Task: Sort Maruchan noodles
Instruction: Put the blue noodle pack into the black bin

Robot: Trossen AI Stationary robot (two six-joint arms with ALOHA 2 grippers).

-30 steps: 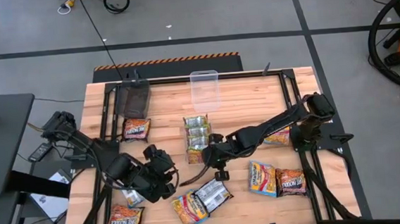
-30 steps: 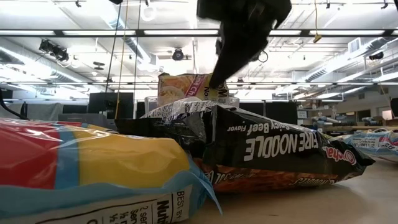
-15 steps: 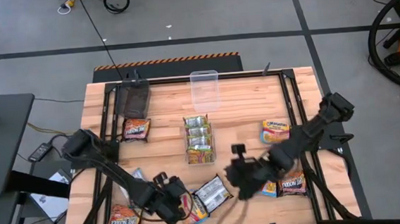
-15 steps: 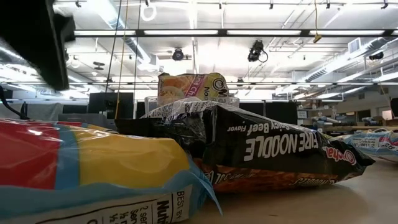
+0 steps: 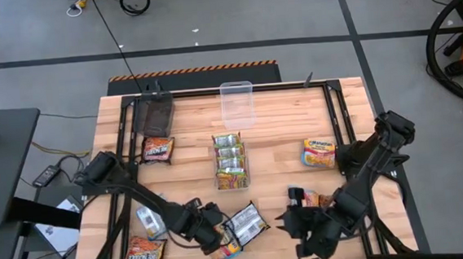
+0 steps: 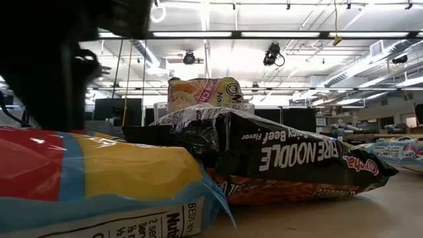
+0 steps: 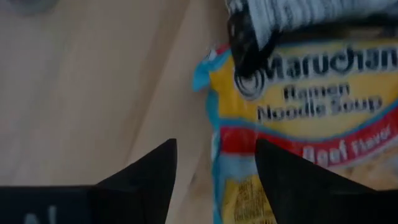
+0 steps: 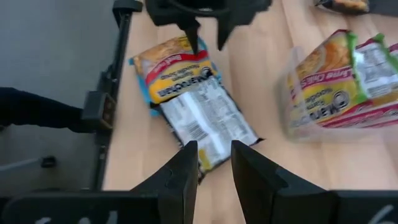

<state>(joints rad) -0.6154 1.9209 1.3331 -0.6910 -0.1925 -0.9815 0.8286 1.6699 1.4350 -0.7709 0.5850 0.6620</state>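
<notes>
My left gripper (image 5: 214,229) (image 7: 214,146) is open at the table's near edge. Its fingers stand on either side of the side edge of a yellow Maruchan beef packet (image 5: 225,243) (image 7: 311,99) (image 8: 171,74). A dark Fire Noodle packet (image 5: 246,220) (image 8: 208,124) lies partly over that packet. My right gripper (image 5: 291,222) (image 8: 213,146) is open, to the right of both packets and apart from them, pointing toward them. A clear bin (image 5: 230,160) (image 8: 336,87) mid-table holds yellow-green packets. In the low view a dark shape, the left gripper (image 6: 59,66), hangs over the yellow packet (image 6: 99,178). My left gripper stands open over the yellow packet's side edge (image 7: 214,93), one finger (image 7: 292,180) above the packet and the other (image 7: 149,180) above bare wood. Whether either finger touches the packet, I cannot tell.
Other packets lie loose: brown-orange ones (image 5: 158,149) (image 5: 145,254), a pale blue one (image 5: 150,221), a yellow one (image 5: 319,152), and more under the right arm (image 5: 314,199). An empty clear bin (image 5: 237,104) and a dark bin (image 5: 154,114) stand at the far edge.
My right gripper has swung from beside the centre bin toward the table's near right, and now points left at the loose packets. My left gripper has moved toward the near edge and the right, onto the yellow packet. No packet has visibly moved.
</notes>
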